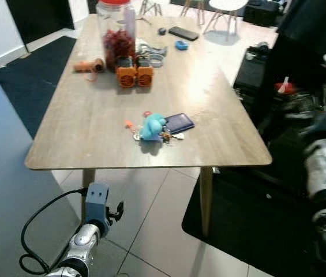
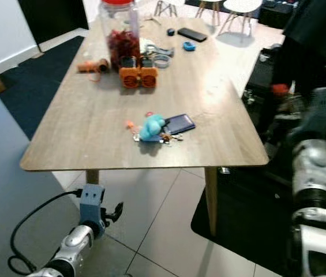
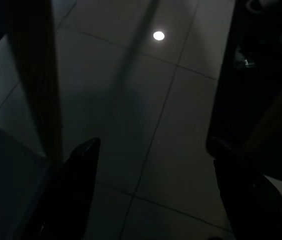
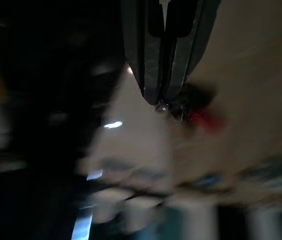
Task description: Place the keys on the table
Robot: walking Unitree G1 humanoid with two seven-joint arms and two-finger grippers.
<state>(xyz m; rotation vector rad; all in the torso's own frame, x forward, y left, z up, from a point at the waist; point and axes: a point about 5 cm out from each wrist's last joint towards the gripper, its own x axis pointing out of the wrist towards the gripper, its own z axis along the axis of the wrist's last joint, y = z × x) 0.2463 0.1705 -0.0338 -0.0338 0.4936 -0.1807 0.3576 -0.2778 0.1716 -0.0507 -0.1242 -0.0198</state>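
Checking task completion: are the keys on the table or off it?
Off it: the keys are still held in the right gripper.

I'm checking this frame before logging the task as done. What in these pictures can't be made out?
- Other keys, on the table: individual keys are too small to count, partly covered by the blue plush keychain in the eye views.
- Right gripper: the right wrist view is motion-blurred; whatever lies beyond the keys in its fingers is unreadable.
- Left gripper: the left wrist view is very dark; open above floor tiles.
- Person: cut off by the frame's right edge.
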